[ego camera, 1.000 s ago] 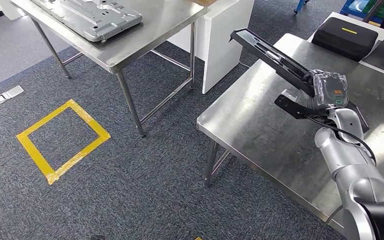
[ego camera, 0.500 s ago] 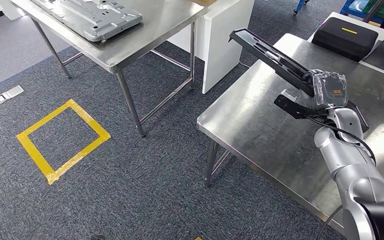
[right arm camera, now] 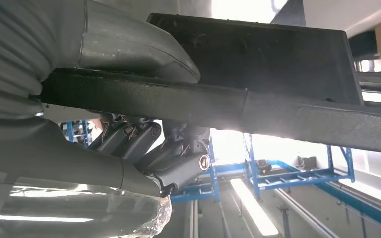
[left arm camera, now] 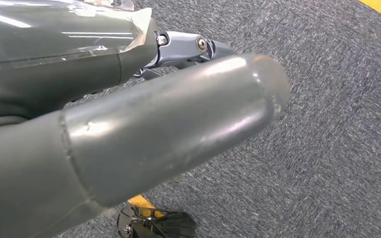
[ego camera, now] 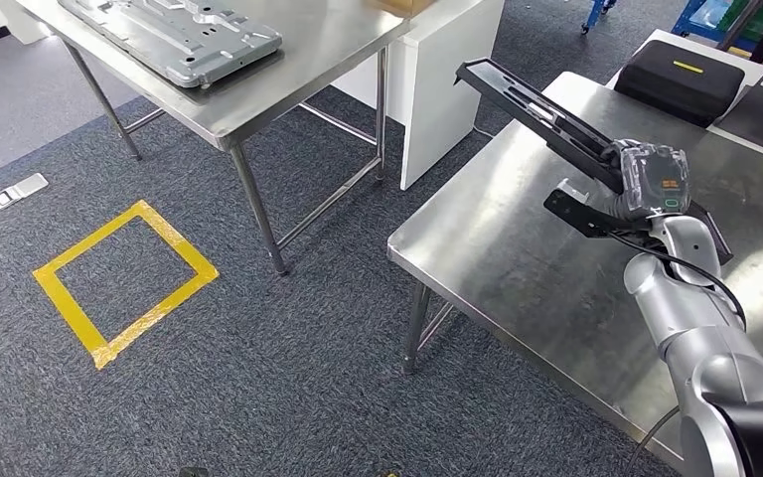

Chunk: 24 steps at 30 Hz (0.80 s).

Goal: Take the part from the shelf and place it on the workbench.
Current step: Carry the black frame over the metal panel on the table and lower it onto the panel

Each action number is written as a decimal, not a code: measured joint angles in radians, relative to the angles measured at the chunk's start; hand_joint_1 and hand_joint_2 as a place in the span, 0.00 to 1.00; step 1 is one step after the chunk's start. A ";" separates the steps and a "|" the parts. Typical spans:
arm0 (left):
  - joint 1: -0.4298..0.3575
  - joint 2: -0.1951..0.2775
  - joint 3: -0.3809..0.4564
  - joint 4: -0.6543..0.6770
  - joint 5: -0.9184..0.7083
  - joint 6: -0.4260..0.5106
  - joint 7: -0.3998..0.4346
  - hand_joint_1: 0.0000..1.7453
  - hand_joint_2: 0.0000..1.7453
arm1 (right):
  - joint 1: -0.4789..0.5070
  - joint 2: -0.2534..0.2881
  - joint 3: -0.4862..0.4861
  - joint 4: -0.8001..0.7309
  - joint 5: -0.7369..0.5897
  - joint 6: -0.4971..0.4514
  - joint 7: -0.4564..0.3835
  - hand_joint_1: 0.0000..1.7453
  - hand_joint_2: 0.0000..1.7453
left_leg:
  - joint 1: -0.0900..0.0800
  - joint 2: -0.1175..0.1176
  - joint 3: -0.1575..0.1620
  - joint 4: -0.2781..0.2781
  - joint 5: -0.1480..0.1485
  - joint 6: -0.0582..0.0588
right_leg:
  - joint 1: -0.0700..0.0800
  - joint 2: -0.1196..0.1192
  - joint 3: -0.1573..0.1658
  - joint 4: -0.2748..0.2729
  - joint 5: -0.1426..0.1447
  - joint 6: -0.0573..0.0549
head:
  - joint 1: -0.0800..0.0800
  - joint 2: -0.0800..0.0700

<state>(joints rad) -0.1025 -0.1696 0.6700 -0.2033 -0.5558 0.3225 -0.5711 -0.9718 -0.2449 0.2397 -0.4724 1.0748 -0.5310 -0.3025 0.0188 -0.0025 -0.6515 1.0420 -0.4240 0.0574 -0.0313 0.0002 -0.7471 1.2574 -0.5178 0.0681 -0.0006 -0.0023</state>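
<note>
Black part (ego camera: 541, 111) is gripped by the right hand (ego camera: 624, 189), slanting up above the steel workbench (ego camera: 517, 248).

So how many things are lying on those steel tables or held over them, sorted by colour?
Black: 1, the long part the right hand grips above the near table.
Grey: 1, a metal plate on the far table.
Total: 2.
</note>
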 joint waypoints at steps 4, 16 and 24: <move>-0.001 0.003 0.003 0.000 0.000 0.004 0.000 0.00 0.00 | -0.001 0.002 0.003 0.000 0.003 0.000 0.002 0.99 1.00 | 0.006 -0.003 -0.004 0.011 -0.006 -0.038 | -0.016 0.003 0.120 -0.204 0.057 0.027 | 0.001 0.000; 0.000 0.002 0.005 0.000 0.000 0.007 -0.003 0.00 0.00 | 0.000 0.005 0.009 0.000 0.010 0.000 0.006 0.99 1.00 | -0.011 -0.001 -0.078 0.215 -0.108 -0.014 | 0.025 0.013 0.117 -0.208 0.069 -0.042 | -0.010 0.000; -0.002 0.003 0.006 -0.001 0.001 0.013 -0.007 0.00 0.00 | -0.004 0.004 0.012 -0.001 0.014 -0.002 0.007 0.99 1.00 | -0.039 0.010 0.037 -0.004 -0.028 0.029 | 0.037 0.006 0.106 -0.194 0.060 -0.035 | -0.008 0.000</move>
<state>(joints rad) -0.1044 -0.1667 0.6757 -0.2041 -0.5550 0.3351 -0.5777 -0.9754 -0.2405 0.2518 -0.4732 1.0888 -0.5327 -0.2954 -0.0205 0.0078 -0.6144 1.0378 -0.4521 0.0861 0.0056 0.0062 -0.6416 1.0632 -0.4578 0.0327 -0.0081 -0.0023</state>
